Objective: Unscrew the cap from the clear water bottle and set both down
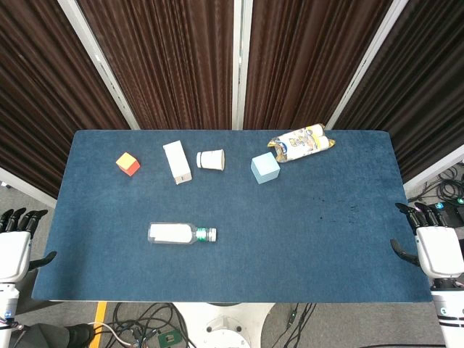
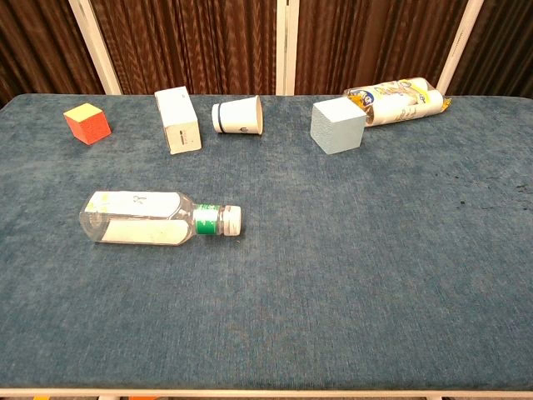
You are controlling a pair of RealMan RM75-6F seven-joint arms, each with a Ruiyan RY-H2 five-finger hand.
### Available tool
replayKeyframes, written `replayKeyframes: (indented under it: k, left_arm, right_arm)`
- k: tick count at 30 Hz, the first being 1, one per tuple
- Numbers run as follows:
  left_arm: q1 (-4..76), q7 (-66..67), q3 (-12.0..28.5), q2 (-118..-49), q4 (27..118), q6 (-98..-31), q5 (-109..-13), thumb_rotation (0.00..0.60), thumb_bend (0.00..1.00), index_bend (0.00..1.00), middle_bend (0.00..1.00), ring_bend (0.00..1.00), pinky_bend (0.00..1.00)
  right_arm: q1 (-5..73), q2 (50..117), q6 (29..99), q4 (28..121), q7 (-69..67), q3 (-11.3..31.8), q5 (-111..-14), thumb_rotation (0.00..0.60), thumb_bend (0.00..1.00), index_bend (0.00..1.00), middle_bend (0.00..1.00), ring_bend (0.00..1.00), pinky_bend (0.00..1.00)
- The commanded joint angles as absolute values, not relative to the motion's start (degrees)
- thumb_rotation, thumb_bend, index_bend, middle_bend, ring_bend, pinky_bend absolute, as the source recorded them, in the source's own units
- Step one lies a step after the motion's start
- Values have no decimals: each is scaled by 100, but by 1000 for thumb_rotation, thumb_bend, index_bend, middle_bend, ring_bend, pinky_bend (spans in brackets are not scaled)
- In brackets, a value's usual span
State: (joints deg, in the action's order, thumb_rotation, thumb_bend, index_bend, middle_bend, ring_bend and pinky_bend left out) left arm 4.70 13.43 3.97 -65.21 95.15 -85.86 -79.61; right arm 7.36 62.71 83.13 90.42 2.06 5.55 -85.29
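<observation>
A clear water bottle [image 2: 141,218] lies on its side on the blue counter [image 1: 312,246], toward the front left, its white cap [image 2: 234,219] still screwed on and pointing to the right. Lying flat, the square-sided bottle is likely to slide or turn when a hand first touches it, and its thin walls may buckle under a hard squeeze, which would make twisting the cap harder. The cap is small and sits low against the counter, so fingers could slip off it. Whether the bottle holds any water is hard to make out. Behind it, well apart, stand an orange cube [image 2: 87,123], a white box [image 2: 177,119], a tipped paper cup [image 2: 238,115], a pale blue cube [image 2: 337,125] and a lying snack packet [image 2: 398,100]. The left hand [image 1: 14,243] and right hand [image 1: 433,243] wait off the counter's side edges, holding nothing, fingers apart; both are cut off at the frame edge and absent from the chest view
</observation>
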Motion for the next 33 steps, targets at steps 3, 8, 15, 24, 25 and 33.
replayKeyframes:
  k: [3,8,15,24,25,33]
  left_arm:
    - [454,1375,430,-6603,9452,-8676,-7979,600,0,209,218,108,117]
    - [470,1432,418,-6597,9476,-8662,-8026,600,0,209,218,108,117]
    - [920,1493,455,-6433,9656,-8076,-8268,600,0,209,218,108,128]
    - [2124,1432,641,-6802,9617,-6437,-8252,600,0,209,219,108,137]
    - [2214,1481,658,-6888,9575,-6296,-8163,600,0,207,218,108,137]
    - [2947,2094,748,-7644,9308,-5327,-7454,600,0,146,164,93,139]
  right_arm:
    - [716,6274,8369,9036,191,566,-8524,600,182,173,270,138,165]
    - [670,6273,8481,9003,135,573,-8547,600,183,173,270,138,165]
    - [684,6171,8553,8941,135,658,-8535,600,184,173,270,138,161]
    - [832,6066,8375,8922,145,727,-8502,600,184,173,270,138,158]
    - [838,6071,8350,8912,135,726,-8484,600,184,173,270,138,157]
    - [863,6149,8234,8774,6,712,-8378,600,185,173,270,138,152]
